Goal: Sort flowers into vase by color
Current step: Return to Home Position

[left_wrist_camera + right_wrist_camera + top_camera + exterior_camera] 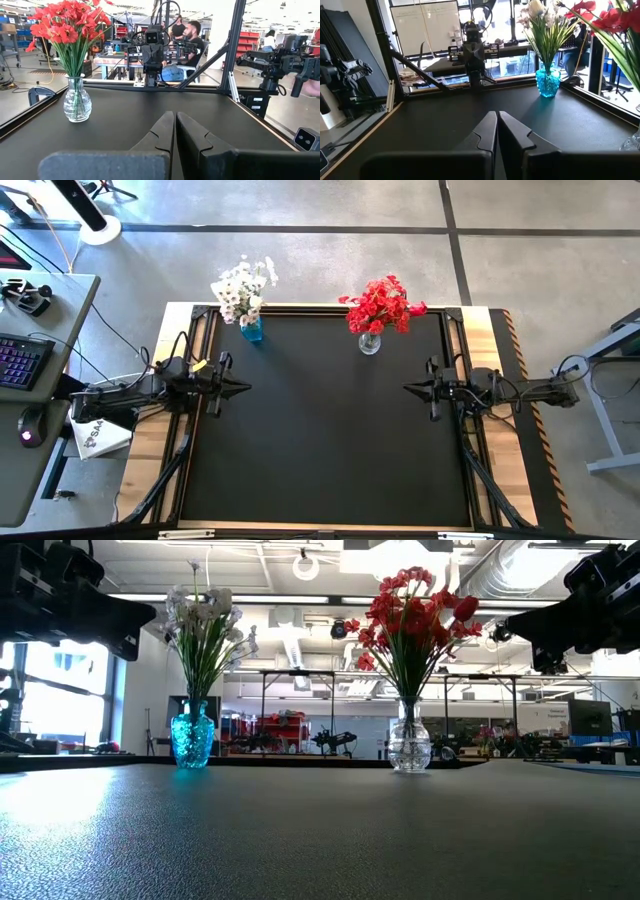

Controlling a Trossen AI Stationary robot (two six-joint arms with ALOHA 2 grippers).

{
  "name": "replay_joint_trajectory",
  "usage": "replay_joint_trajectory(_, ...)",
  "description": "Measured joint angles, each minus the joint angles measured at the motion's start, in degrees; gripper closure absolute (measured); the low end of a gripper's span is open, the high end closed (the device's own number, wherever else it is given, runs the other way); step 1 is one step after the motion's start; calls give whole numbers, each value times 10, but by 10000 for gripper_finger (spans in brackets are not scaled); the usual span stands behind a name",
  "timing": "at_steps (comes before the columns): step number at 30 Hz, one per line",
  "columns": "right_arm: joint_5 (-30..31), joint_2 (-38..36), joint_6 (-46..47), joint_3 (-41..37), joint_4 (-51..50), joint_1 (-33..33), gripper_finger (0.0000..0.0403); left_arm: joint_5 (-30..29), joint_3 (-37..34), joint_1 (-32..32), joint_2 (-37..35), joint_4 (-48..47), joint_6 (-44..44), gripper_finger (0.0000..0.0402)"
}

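At the left side of the table (330, 440), the left arm (150, 392) lies level along the edge and points inward over the black surface. The left jaws are pressed together tip to tip and have hold of nothing. They sit raised above the table, well apart from either vase.

Along the far edge, toward the left corner, the blue vase (252, 330) stands upright. The white flowers (243, 285) are bunched in it, green stems down in the neck and blossoms fanning out above.

Further right on that same far edge, well apart from the blue one, the transparent vase (369, 341) also stands upright. It holds the red flowers (383, 304) in one full spray.

At the right side, the right arm (520, 390) mirrors the left, level and pointing inward. The right jaws are likewise closed flat against each other and grip nothing.

Beyond that side of the table, out in the room, a person (192, 35) sits at a bench.
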Motion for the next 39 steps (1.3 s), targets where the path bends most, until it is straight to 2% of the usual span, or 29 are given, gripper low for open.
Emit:
replay_joint_trajectory(10,0,0,0,0,0,0,389,0,0,-3,0,0,0,397)
replay_joint_trajectory(20,0,-1,0,0,0,0,389,-10,1,-57,-12,0,0,397)
replay_joint_trajectory(39,0,-1,0,0,0,0,389,-11,1,-57,-9,-1,0,397)
